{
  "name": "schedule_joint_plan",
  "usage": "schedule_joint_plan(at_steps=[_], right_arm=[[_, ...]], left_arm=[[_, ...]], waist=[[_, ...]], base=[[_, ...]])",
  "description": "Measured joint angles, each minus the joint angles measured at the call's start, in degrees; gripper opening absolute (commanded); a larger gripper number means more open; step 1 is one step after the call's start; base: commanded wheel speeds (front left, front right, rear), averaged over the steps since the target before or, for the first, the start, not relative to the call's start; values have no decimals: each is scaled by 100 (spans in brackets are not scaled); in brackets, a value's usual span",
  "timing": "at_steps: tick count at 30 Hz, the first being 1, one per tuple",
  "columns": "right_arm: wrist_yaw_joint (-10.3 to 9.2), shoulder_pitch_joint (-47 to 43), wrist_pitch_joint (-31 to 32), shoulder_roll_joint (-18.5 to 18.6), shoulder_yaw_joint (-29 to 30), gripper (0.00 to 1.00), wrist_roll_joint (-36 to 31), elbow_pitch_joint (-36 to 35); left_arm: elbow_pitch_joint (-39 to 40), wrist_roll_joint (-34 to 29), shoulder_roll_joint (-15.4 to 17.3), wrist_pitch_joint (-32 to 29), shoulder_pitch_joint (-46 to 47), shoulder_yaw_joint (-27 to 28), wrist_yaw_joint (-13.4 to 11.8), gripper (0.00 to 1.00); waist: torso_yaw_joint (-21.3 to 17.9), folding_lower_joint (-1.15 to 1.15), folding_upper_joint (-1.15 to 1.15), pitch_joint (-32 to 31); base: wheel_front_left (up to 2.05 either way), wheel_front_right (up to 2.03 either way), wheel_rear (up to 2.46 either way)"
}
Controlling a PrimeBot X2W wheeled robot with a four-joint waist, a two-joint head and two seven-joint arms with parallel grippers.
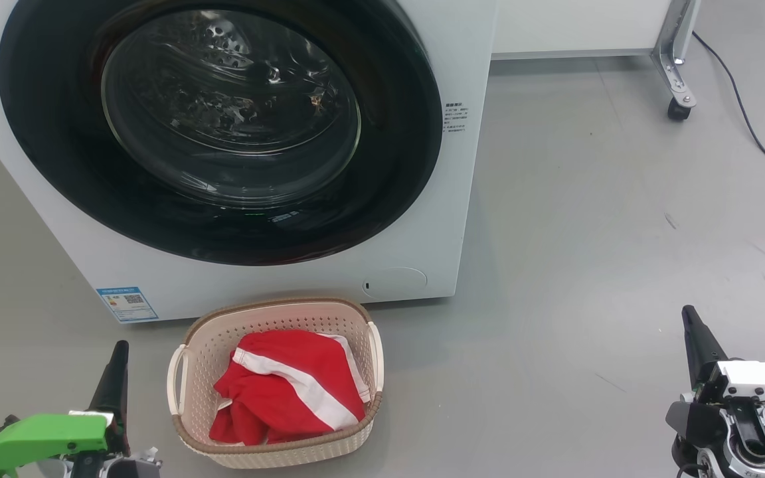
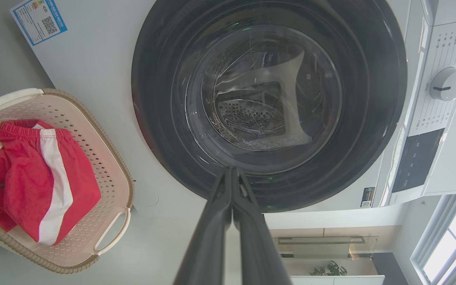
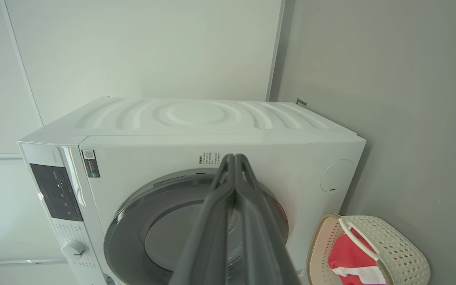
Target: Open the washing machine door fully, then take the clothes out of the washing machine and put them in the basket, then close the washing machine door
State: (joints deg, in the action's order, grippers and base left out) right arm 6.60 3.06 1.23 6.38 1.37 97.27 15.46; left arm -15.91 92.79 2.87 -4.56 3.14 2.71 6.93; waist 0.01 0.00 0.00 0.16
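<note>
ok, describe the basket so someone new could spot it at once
Find the white washing machine; on the grey floor in front of it, below the round black-rimmed door, sits the basket. It is small cream perforated plastic with a brown woven-look rim and two side handles, and the red clothes with white bands inside set it apart.

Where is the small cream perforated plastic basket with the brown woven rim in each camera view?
Head view: the cream perforated plastic basket sits bottom centre, slightly left, below the door.
Left wrist view: basket at the lower left edge, partly cut off, left of the door.
Right wrist view: basket in the bottom right corner, cut off below.
Shared landmark: the round glossy black-rimmed glass door.
</note>
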Motion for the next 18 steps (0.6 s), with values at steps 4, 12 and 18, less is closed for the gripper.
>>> schedule_joint_plan(at_steps=[4,12,18], right_arm=[[5,1,5,-1,3,0,0,3],[5,2,7,-2,10,0,0,9],[7,2,7,-4,12,0,0,13]], left_arm=[[0,0,0,0,1,1,0,0],[1,0,0,-1,1,4,0,0],[2,0,0,-18,1,8,0,0]], waist=[[0,0,0,0],[0,0,0,0],[0,0,0,0]], base=[[0,0,0],[0,0,0],[0,0,0]])
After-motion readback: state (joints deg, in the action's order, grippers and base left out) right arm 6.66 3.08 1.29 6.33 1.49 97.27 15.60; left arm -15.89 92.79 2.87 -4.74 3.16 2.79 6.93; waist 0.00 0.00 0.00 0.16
